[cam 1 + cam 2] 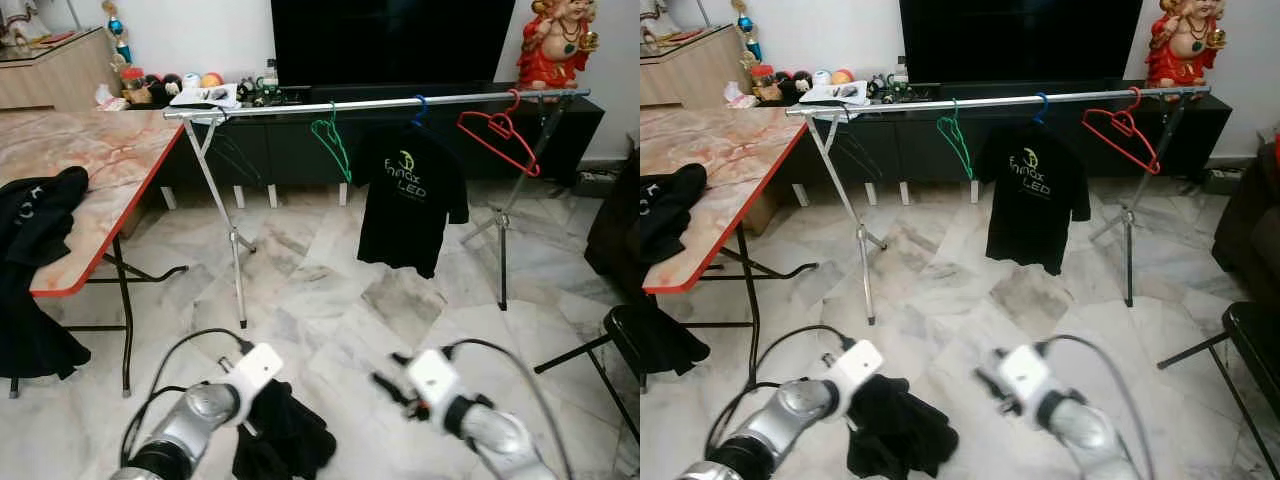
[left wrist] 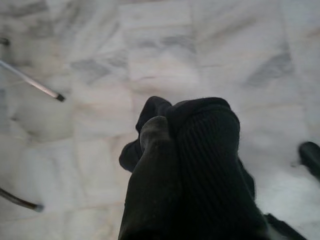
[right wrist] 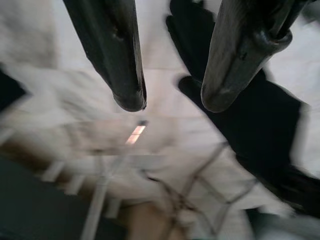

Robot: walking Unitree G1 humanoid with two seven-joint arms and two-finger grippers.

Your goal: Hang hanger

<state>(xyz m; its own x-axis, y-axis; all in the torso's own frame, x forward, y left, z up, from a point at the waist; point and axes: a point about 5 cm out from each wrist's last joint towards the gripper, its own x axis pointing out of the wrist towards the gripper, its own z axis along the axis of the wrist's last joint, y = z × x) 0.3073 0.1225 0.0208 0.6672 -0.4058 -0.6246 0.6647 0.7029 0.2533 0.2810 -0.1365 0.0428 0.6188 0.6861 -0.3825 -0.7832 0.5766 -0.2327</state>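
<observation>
A silver clothes rack (image 1: 380,103) stands ahead on the marble floor. On its bar hang an empty green hanger (image 1: 333,140), a black T-shirt (image 1: 405,200) on a blue hanger, and an empty red hanger (image 1: 500,135). Low in front of me, my left gripper (image 2: 175,150) is shut on a bunched black garment (image 1: 285,435) that droops toward the floor; the cloth hides most of its fingers. To the right of it, my right gripper (image 3: 172,102) is open with nothing between its fingers and points toward the garment.
A marble-top table with a red edge (image 1: 100,150) stands at the left, with black clothes (image 1: 35,215) draped over it. A black chair (image 1: 620,330) is at the right. Behind the rack runs a dark TV cabinet (image 1: 300,150) with a red statue (image 1: 555,40).
</observation>
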